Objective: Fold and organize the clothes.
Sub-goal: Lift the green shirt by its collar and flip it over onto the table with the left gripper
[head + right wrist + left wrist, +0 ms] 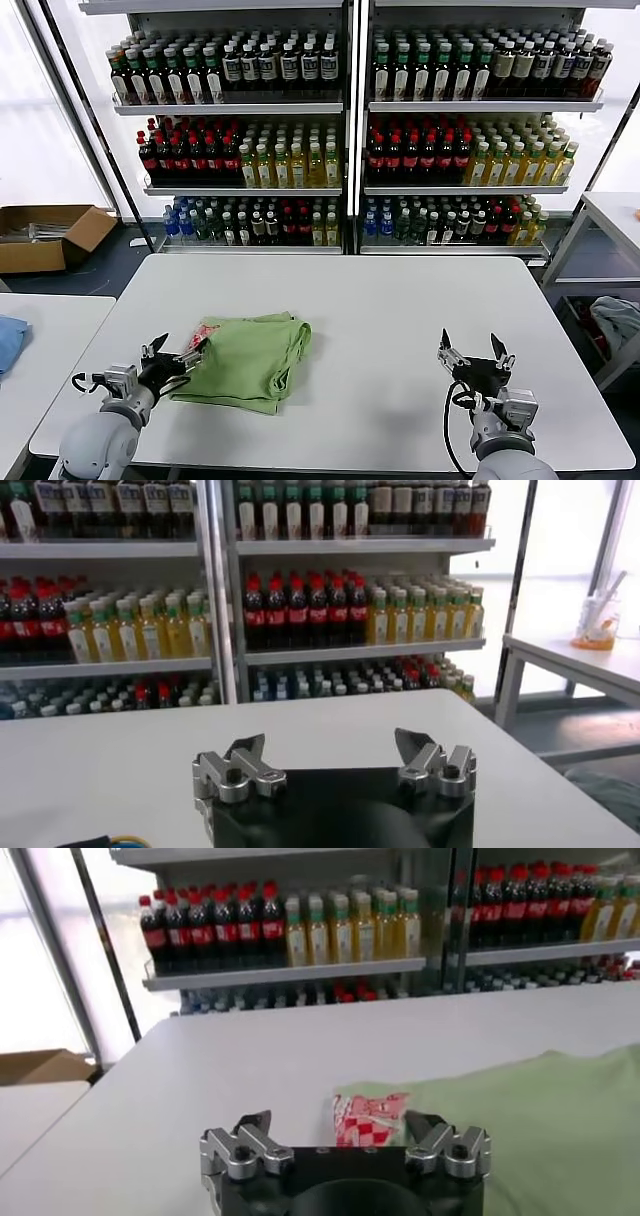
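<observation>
No brand name or writing can be read on the bottles that fill the shelves behind the table; only red, yellow, white and dark labels are seen. The clothes are laid as a loosely folded light green pile on the table's front left part, and how many shirts are in it cannot be told. A red-and-white printed patch is seen at its edge. The left gripper is held open just beside this edge. The right gripper is held open over the front right part, well apart.
</observation>
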